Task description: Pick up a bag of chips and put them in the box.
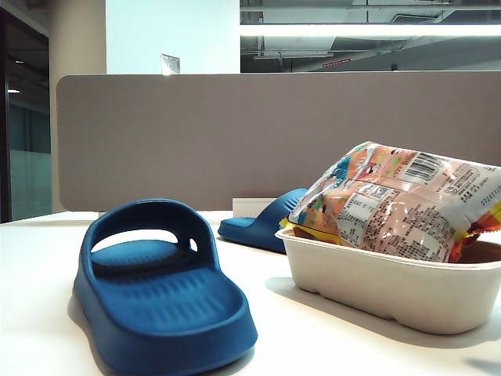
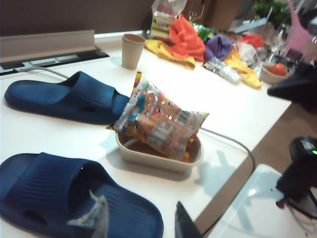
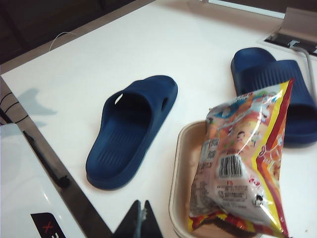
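Observation:
The bag of chips (image 1: 399, 204), pinkish-orange with a barcode, lies tilted in the beige box (image 1: 383, 286), its end sticking up over the rim. In the left wrist view the bag (image 2: 161, 121) rests in the box (image 2: 158, 161), well away from my left gripper (image 2: 141, 220), which is open and empty above a slipper. In the right wrist view the bag (image 3: 242, 158) fills the box (image 3: 178, 168). My right gripper (image 3: 140, 218) is shut, with nothing in it, off the box's side near the table edge. Neither gripper shows in the exterior view.
Two blue slippers (image 1: 156, 290) (image 1: 262, 223) lie on the white table beside and behind the box. A paper cup (image 2: 132, 50), a heap of colourful cloths and packets (image 2: 198, 44) and a cable (image 2: 237, 144) are farther off. A grey partition (image 1: 196, 133) backs the table.

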`<state>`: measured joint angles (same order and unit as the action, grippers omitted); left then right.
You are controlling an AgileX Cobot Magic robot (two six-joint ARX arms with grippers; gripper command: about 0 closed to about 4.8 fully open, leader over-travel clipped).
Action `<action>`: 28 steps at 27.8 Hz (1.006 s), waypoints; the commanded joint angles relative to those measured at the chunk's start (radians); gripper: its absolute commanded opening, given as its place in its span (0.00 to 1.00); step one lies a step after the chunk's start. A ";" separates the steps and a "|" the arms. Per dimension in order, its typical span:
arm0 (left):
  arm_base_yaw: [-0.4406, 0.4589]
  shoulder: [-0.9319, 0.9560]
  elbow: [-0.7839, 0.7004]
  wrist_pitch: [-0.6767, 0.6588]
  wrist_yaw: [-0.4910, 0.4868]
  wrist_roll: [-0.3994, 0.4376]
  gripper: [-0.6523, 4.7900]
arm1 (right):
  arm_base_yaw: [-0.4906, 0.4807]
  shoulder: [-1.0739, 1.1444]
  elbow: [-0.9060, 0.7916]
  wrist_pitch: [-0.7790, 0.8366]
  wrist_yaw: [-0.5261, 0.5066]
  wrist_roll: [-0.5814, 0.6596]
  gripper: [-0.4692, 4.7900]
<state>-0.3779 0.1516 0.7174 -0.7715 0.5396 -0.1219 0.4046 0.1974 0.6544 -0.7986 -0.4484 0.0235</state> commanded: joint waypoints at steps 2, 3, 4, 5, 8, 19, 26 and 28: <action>-0.001 -0.001 -0.106 0.137 -0.010 -0.102 0.44 | 0.002 -0.002 -0.020 0.046 0.006 0.028 0.09; -0.001 0.000 -0.124 0.145 -0.021 -0.114 0.44 | 0.002 -0.002 -0.020 0.053 0.011 0.030 0.09; -0.001 0.000 -0.154 0.152 -0.042 -0.127 0.44 | 0.002 -0.002 -0.020 0.063 0.040 0.037 0.09; -0.001 0.000 -0.166 0.154 -0.052 -0.132 0.44 | 0.002 -0.002 -0.020 0.063 0.049 0.037 0.09; -0.001 0.000 -0.216 0.234 -0.135 -0.243 0.32 | 0.002 -0.002 -0.031 0.063 0.075 0.037 0.09; -0.001 -0.001 -0.420 0.519 -0.159 -0.139 0.21 | 0.002 -0.002 -0.031 0.197 0.102 0.051 0.09; -0.001 -0.001 -0.514 0.646 -0.183 -0.021 0.21 | 0.002 -0.003 -0.177 0.407 -0.011 0.030 0.09; -0.001 -0.001 -0.536 0.660 -0.234 0.011 0.21 | 0.002 -0.004 -0.240 0.474 -0.023 0.030 0.09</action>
<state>-0.3782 0.1513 0.1898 -0.1341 0.3420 -0.1413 0.4046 0.1940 0.4328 -0.3969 -0.4587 0.0555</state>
